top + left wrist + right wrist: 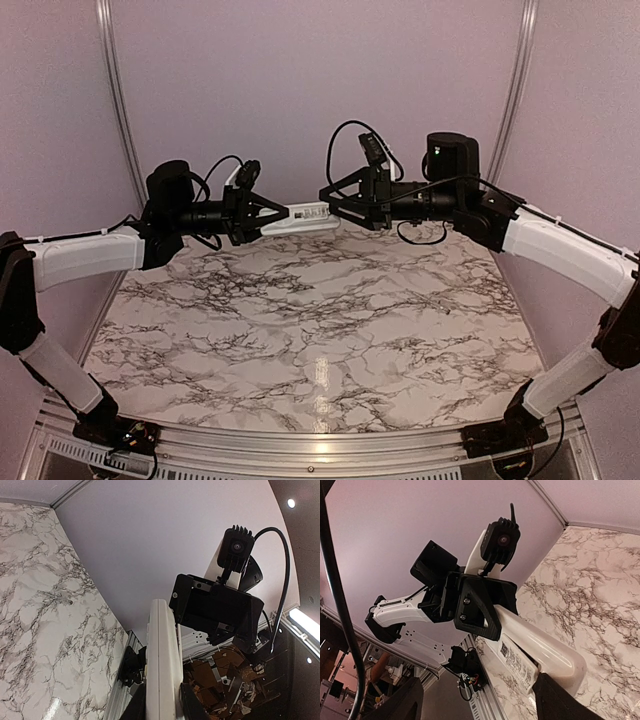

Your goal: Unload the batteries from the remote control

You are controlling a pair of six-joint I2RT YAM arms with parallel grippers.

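The white remote control (300, 217) hangs level in the air above the far part of the table, between my two grippers. My left gripper (268, 218) is shut on its left end; in the left wrist view the remote (162, 655) stands edge-on between the dark fingers (131, 707). My right gripper (335, 212) is open at the remote's right end. In the right wrist view one finger (562, 700) rests against the remote (540, 647) beside a panel with dark print (517, 662), and the other finger (395, 705) stands far off. No batteries show.
The marbled table (320, 330) lies below the held remote, with purple walls behind and at both sides. A small thin grey thing (59, 598) lies on the table on the right arm's side, too small to name. A metal rail (300, 440) runs along the near edge.
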